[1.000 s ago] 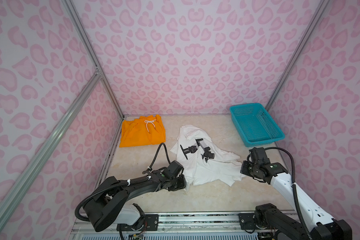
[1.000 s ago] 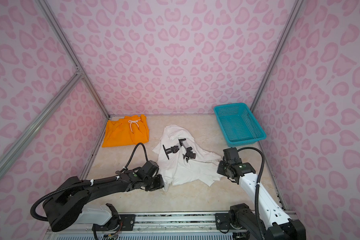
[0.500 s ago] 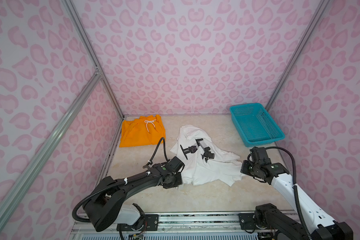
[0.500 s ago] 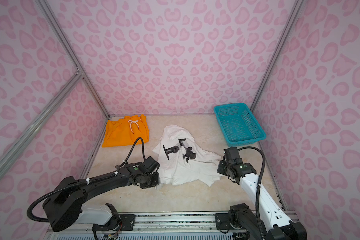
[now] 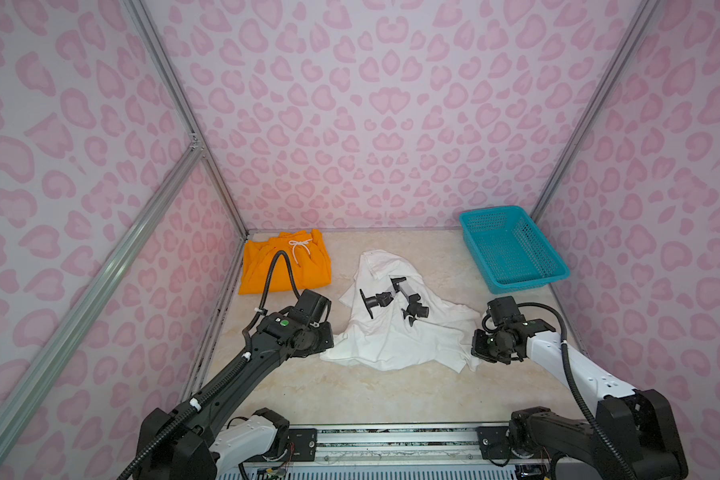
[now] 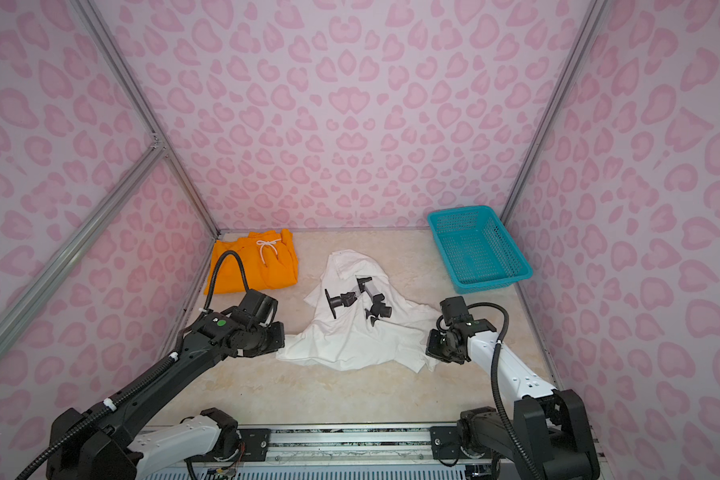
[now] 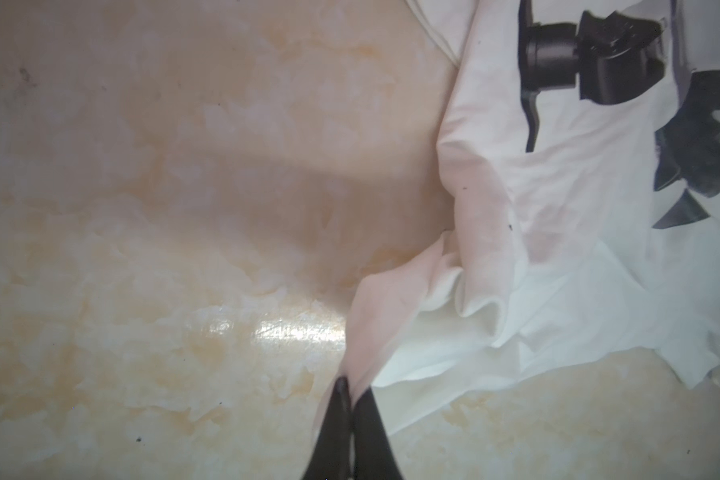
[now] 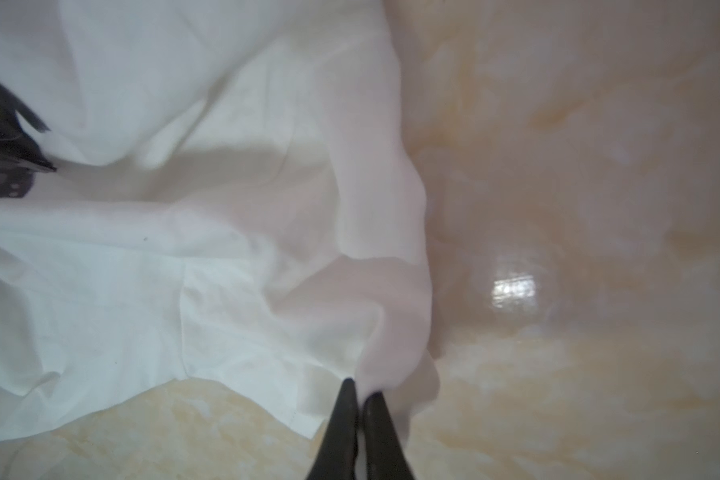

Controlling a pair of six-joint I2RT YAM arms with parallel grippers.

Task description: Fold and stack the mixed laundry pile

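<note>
1. Table [image 5: 350, 395]. Pale marbled top, walled in pink-patterned panels. Bears all items below.

2. T-shirt [image 5: 395, 340]. White and crumpled, lying mid-table between the two grippers. Its far part is bunched and its near hem is spread wide on the table. One near corner runs out to each gripper.

3. Basket [image 5: 524, 284]. Teal, perforated, in the far right corner. It sits beyond the right gripper and clear of the T-shirt.

4. Shorts [image 5: 312, 270]. Orange, lying flat in the far left corner. They are beyond the left gripper, apart from it and from the T-shirt.

5. Left gripper [image 7: 352, 384]. Raised over the table at the T-shirt's near left corner. The fingers are pinched together with a strip of the white cloth caught between the tips. From there the cloth slopes down and fans out into the garment.

6. Right gripper [image 8: 360, 388]. Low at the T-shirt's near right corner. The fingers are close together with a fold of the hem nipped between the tips, and the rest of the shirt spreads away from them.

7. Print [image 5: 377, 299]. Black-grey, on the T-shirt's upper middle, well apart from both grippers.

8. Drawstring [image 5: 298, 249]. White, tied at the shorts' waistband on the far edge.
</note>
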